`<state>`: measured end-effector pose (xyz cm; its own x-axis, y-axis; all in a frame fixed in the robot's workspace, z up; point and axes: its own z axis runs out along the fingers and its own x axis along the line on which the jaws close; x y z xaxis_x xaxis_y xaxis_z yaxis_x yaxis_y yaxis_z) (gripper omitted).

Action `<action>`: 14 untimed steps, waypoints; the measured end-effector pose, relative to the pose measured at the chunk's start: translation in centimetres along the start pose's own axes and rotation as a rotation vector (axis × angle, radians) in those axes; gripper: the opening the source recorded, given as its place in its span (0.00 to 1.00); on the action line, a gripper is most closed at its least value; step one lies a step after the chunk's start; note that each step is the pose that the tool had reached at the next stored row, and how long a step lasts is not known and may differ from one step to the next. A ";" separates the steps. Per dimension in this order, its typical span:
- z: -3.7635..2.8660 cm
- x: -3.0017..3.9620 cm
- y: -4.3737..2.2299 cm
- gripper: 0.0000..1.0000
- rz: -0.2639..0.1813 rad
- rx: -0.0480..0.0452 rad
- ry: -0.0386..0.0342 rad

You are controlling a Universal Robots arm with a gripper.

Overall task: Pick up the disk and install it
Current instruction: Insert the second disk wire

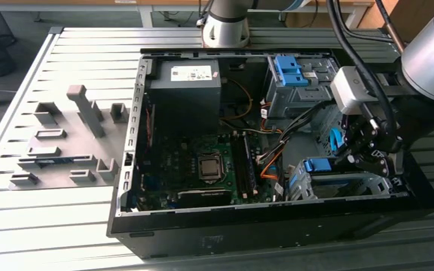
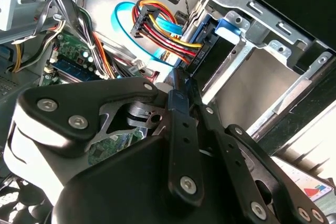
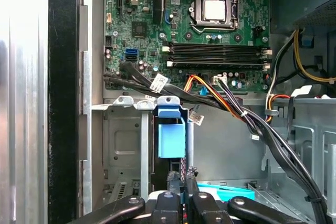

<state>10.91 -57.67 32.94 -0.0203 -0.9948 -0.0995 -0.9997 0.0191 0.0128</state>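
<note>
Disk (image 3: 171, 139) sits in bay cage (image 3: 123, 145), just beyond gripper (image 3: 184, 179).

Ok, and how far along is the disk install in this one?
Pickup looks done: the disk stands on edge inside the drive cage at the computer case's corner, its blue rail showing in the first wrist view. In hand: the claw is down inside the case, right at the disk's edge. Left: seating isn't confirmed; I cannot tell whether the disk is fully home, and the claw is not clear of it.
</note>
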 end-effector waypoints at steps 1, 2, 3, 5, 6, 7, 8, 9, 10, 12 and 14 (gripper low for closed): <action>0.03 0.00 0.00 0.16 0.000 0.0001 -0.0006; 0.05 0.00 -0.01 0.17 0.000 0.0001 -0.0006; 0.04 0.00 -0.01 0.17 0.000 0.0001 -0.0007; -0.15 -0.02 0.00 0.23 0.000 0.0000 -0.0004; -0.35 -0.04 0.00 0.23 0.000 0.0000 -0.0004; -0.57 -0.06 0.00 0.23 0.000 0.0000 -0.0003; -0.82 -0.08 0.01 0.23 0.000 -0.0001 -0.0001; -1.04 -0.11 0.01 0.23 0.000 -0.0001 -0.0001; -1.25 -0.13 0.01 0.23 0.000 -0.0001 -0.0002; -1.56 -0.16 0.02 0.23 0.000 -0.0003 -0.0002; -1.57 -0.16 0.02 0.16 0.000 -0.0003 -0.0004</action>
<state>10.91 -57.66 34.52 -0.0203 -0.9948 -0.0998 -0.9997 0.0191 0.0130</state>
